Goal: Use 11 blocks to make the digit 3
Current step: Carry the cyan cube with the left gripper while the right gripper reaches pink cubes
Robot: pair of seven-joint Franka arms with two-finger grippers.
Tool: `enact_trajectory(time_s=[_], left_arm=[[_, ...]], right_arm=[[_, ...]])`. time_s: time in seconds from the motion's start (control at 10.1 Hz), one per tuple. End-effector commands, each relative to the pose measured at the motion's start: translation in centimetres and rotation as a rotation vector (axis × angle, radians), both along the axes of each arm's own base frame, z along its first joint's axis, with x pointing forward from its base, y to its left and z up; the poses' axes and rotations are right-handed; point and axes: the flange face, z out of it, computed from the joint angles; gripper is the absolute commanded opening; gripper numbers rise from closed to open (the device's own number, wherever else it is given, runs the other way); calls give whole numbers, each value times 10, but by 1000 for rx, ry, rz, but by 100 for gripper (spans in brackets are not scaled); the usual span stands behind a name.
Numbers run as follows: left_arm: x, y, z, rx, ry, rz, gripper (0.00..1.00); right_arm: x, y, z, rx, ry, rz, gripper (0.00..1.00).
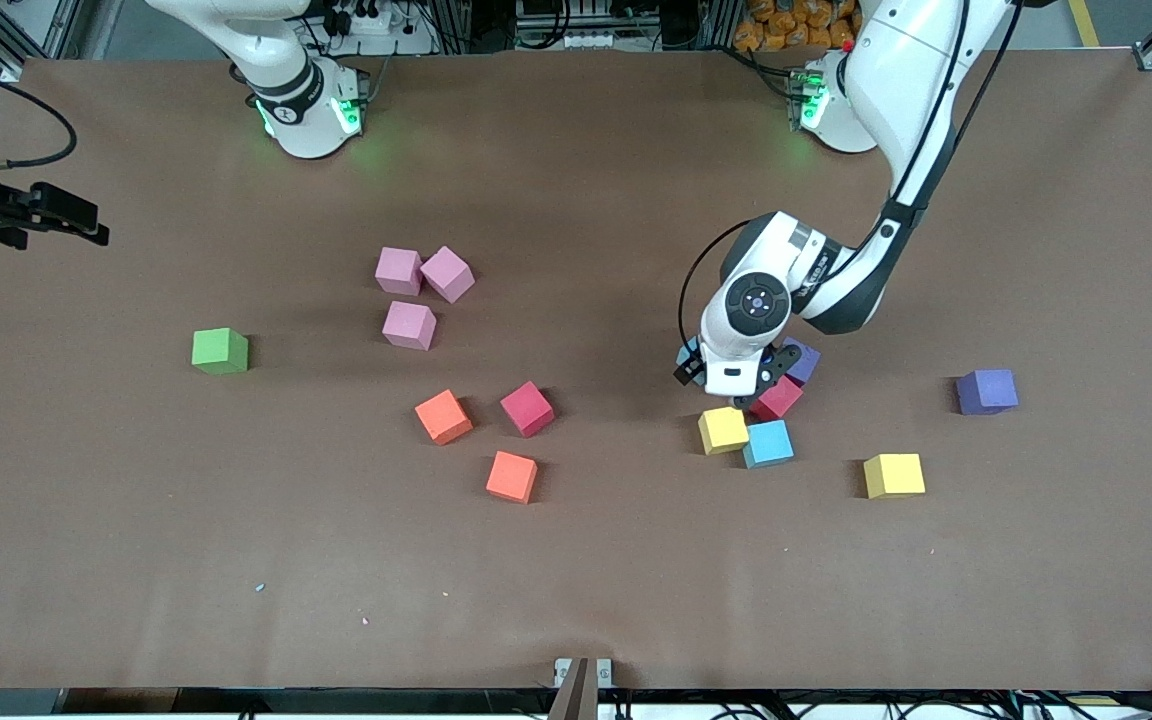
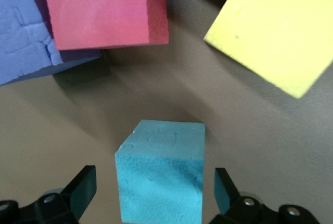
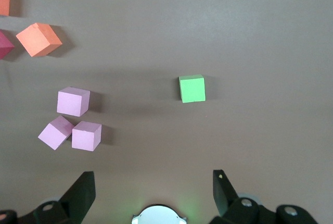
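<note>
- Your right pincer (image 3: 153, 187) hangs released over the edge of the surface (image 1: 576, 600) at the right arm's end. That arm waits, well apart from every block, so the working arm has room.
- The green cube (image 1: 220, 351) is the nearest thing to that idle pincer. It sits alone and looks like a spare, not part of the digit.
- The three pink cubes (image 1: 399, 271) lie farther along toward the left pincer. Two touch and the third is just beside them: a loose bunch, no stroke of a 3 yet.
- Two orange cubes (image 1: 444, 417) and a crimson cube (image 1: 527, 408) lie scattered between the pink bunch and the left pincer, apart from one another.
- Your left pincer (image 1: 733, 388) is down at the surface, released, with a jaw on either side of a light blue cube (image 2: 161, 177) and a gap on both sides. It is lined up to clench, probably to lift that cube out of the crowd.
- Crowded just beside that pincer are a second crimson cube (image 1: 777, 399), a purple cube (image 1: 802, 361), a yellow cube (image 1: 723, 430) and a second light blue cube (image 1: 768, 443). A wide jaw may nudge them.
- Well apart from it, toward the left arm's end, rest another yellow cube (image 1: 894, 475) and another purple cube (image 1: 986, 391).
</note>
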Motion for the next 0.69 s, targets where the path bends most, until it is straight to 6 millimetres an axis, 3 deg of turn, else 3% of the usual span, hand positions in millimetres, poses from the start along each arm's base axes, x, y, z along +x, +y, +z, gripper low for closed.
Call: enact_trajectory(time_s=[0.0, 0.1, 0.2, 0.49, 0.59], left_arm=[[-3, -1, -8, 9, -6, -17, 78], [-2, -2, -4, 5, -13, -18, 34], [-3, -6, 0, 0, -12, -49, 3], [-49, -66, 14, -56, 32, -261, 0], [-74, -97, 18, -87, 39, -369, 0]], right_arm=[[1, 20, -17, -1, 36, 46, 100], [1, 24, -27, 7, 48, 52, 100], [3, 28, -38, 18, 56, 54, 100], [4, 71, -99, 35, 78, 122, 100], [2, 87, -117, 36, 67, 150, 100]])
